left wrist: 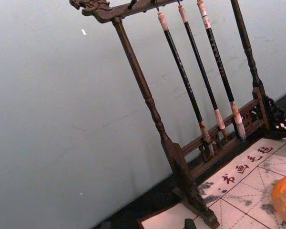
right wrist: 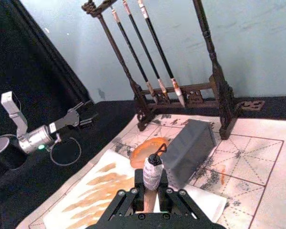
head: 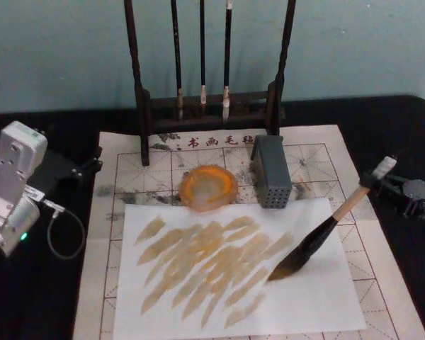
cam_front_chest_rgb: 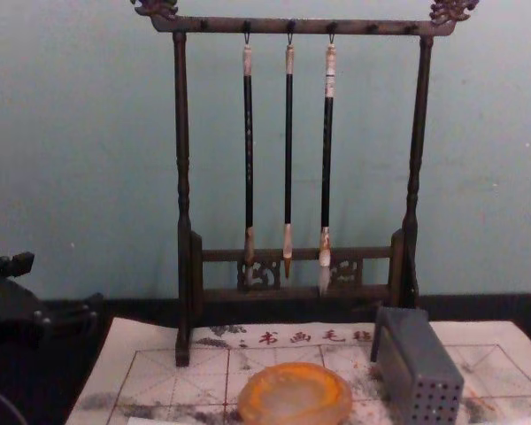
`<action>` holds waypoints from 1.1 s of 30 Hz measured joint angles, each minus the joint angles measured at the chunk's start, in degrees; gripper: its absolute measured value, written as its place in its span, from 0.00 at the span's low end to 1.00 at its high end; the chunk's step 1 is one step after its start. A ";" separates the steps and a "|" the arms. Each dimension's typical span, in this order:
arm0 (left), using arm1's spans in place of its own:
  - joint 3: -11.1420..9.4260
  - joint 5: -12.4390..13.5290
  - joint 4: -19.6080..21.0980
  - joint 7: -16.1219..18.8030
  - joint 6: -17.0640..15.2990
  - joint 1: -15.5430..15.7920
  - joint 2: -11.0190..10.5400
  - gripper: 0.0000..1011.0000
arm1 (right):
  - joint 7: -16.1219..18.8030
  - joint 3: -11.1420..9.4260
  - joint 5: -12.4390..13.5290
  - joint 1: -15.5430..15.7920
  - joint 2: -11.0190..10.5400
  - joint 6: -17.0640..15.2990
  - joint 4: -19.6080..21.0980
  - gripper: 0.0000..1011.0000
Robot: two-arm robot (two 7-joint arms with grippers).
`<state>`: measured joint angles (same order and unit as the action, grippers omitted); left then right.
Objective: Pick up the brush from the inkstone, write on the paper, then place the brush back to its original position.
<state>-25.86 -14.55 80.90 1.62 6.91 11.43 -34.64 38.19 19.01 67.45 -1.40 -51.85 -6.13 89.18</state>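
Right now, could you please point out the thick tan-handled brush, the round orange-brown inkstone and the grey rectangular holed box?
thick tan-handled brush (head: 324,232), head view, black lower section.
round orange-brown inkstone (head: 208,188), head view, dish centre.
grey rectangular holed box (head: 270,168), head view, plain upper face.

Soft, even room light washes the pale wall (cam_front_chest_rgb: 71,133), the white sheet (head: 319,297) under the brush (head: 319,237) at lower centre is the brightest patch, and the black tabletop (head: 28,304) along the side edges stays dim.
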 joint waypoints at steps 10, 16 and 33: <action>0.00 0.00 0.00 0.00 0.00 0.00 0.00 0.99 | -0.80 -1.29 -0.28 0.75 -0.15 0.56 0.29 0.18; 0.00 0.00 0.00 0.00 0.00 0.00 0.00 0.99 | -1.37 -2.10 -0.57 1.28 -0.22 0.88 0.40 0.18; 0.00 0.00 0.00 0.00 0.00 0.00 0.00 0.99 | 0.51 -5.55 2.42 2.25 2.70 3.76 0.01 0.18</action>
<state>-25.86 -14.55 80.90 1.62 6.91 11.43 -34.65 38.70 13.46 69.86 0.85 -49.15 -2.37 89.18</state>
